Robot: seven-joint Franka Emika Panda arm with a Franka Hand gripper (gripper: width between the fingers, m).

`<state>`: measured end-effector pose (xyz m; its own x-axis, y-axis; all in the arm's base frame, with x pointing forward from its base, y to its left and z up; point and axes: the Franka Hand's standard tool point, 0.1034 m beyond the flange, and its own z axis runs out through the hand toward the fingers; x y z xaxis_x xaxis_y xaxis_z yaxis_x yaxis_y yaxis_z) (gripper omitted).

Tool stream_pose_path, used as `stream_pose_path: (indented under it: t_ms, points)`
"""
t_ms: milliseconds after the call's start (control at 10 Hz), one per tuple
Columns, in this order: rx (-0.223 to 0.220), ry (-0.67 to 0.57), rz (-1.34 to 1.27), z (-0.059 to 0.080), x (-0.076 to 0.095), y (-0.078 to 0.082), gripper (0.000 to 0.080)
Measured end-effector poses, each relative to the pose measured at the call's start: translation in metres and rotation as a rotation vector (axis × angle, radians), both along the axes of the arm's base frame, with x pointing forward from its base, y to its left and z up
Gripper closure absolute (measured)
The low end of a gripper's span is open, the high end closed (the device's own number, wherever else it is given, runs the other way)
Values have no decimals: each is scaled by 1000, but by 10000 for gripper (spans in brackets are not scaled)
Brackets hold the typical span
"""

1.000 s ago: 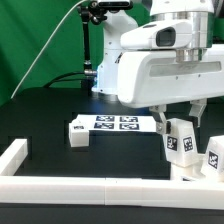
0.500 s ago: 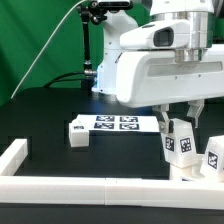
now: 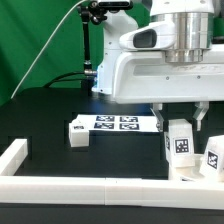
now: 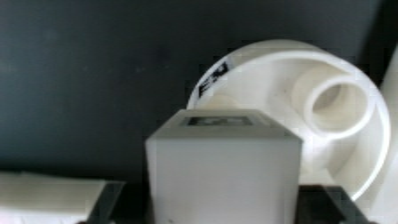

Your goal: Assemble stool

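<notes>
My gripper (image 3: 182, 124) is shut on a white stool leg (image 3: 180, 146) with a black-and-white tag on its face. It holds the leg upright, low over the table at the exterior view's right. In the wrist view the leg (image 4: 221, 160) fills the space between the dark fingers (image 4: 118, 204). The round white seat (image 4: 285, 95), with a round socket in it, lies just beyond the leg. A second tagged leg (image 3: 213, 156) stands at the far right. A third leg (image 3: 78, 131) lies at the left end of the marker board.
The marker board (image 3: 118, 123) lies flat mid-table behind the legs. A long white border rail (image 3: 90, 190) runs along the front and turns up the left side (image 3: 18, 155). The arm's body (image 3: 150, 70) looms over the right half.
The wrist has turned, so the held leg's tagged face now points squarely at the exterior camera. The leg has otherwise stayed in place. The other parts have not moved.
</notes>
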<state>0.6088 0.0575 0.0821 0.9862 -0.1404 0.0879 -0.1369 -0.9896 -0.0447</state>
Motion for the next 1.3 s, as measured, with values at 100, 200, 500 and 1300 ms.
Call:
stream_pose_path:
  t_ms: [100, 200, 500, 1300]
  points:
    - [13, 7, -124, 0, -1, 3, 462]
    - [22, 11, -222, 0, -1, 3, 462]
    - [84, 34, -577, 0, -1, 5, 462]
    - [144, 110, -1114, 0, -4, 10, 462]
